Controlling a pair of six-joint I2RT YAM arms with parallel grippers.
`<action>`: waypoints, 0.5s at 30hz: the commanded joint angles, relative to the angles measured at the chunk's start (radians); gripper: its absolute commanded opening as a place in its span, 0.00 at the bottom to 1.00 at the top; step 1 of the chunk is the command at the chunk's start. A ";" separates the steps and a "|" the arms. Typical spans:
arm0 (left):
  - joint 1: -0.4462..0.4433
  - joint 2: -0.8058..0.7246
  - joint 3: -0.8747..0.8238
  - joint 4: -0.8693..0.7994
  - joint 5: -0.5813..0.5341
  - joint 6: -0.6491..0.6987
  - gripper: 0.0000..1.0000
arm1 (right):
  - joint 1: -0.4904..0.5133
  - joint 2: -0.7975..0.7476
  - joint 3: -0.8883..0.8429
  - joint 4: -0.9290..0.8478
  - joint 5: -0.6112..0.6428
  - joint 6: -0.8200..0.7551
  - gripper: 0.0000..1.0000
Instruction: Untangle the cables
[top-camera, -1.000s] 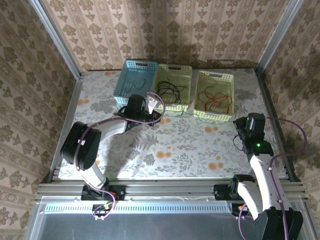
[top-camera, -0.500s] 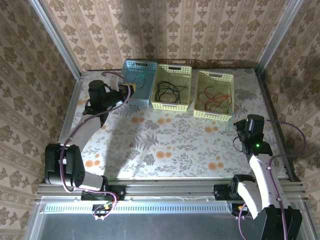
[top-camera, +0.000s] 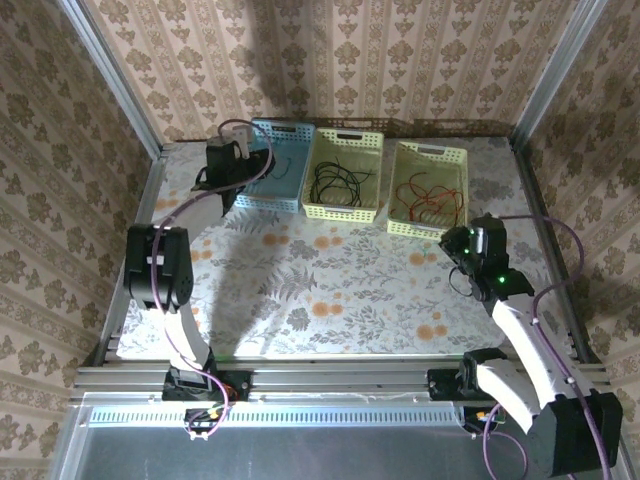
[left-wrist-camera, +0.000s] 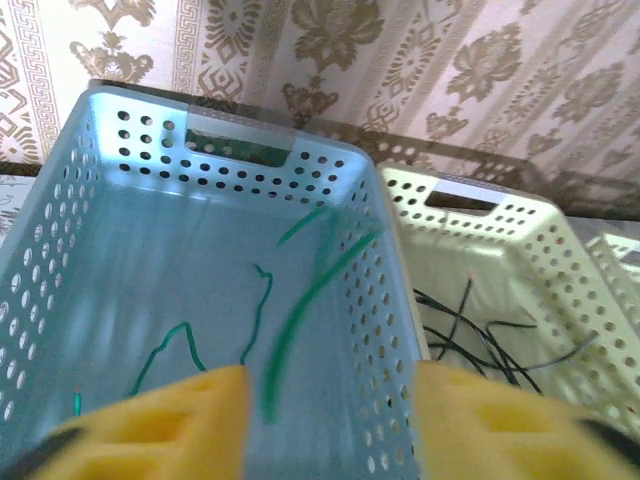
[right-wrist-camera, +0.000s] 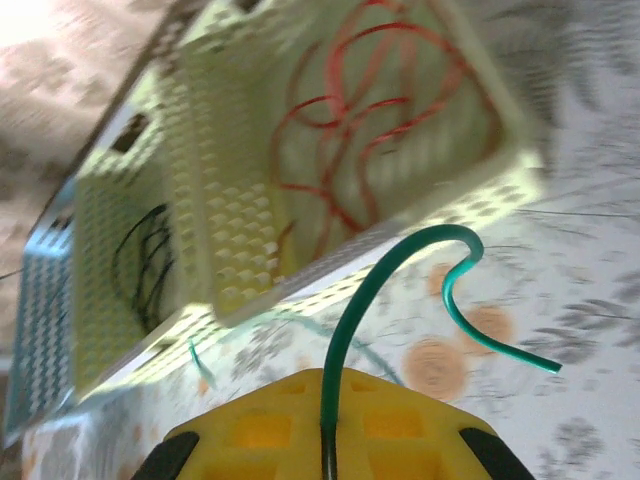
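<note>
In the left wrist view my left gripper (left-wrist-camera: 328, 388) stands open over the blue basket (left-wrist-camera: 90, 240). A blurred green cable (left-wrist-camera: 300, 310) hangs loose between its yellow fingers (left-wrist-camera: 180, 420), and more thin green cable (left-wrist-camera: 175, 340) lies on the basket floor. From above, the left gripper (top-camera: 245, 165) is at the blue basket's (top-camera: 285, 185) left rim. My right gripper (right-wrist-camera: 328, 378) is shut on another green cable (right-wrist-camera: 400, 260), which arches up and curls down to a free end. From above, the right gripper (top-camera: 456, 246) sits just in front of the right basket (top-camera: 400, 195). Black cables (top-camera: 340, 180) and red cables (top-camera: 430, 197) lie in their baskets.
Three baskets stand in a row at the back: blue, the middle pale yellow one (top-camera: 345, 212) and the right pale yellow one. Wallpapered walls and metal posts (top-camera: 115, 85) close in the table. The floral cloth (top-camera: 330, 290) in front of the baskets is bare.
My left arm swung from in front of the middle basket out to the blue basket, and its gripper opened, letting a green cable go. The right gripper shifted left toward the right basket, still shut.
</note>
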 joint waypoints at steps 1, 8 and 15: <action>-0.065 -0.024 0.033 -0.042 -0.051 0.080 0.93 | 0.061 -0.006 0.056 0.065 -0.014 -0.102 0.11; -0.169 -0.093 -0.126 0.153 0.354 0.001 1.00 | 0.103 0.036 0.082 0.214 -0.137 -0.124 0.12; -0.266 -0.107 -0.215 0.133 0.510 0.005 1.00 | 0.102 0.149 0.116 0.375 -0.266 -0.048 0.12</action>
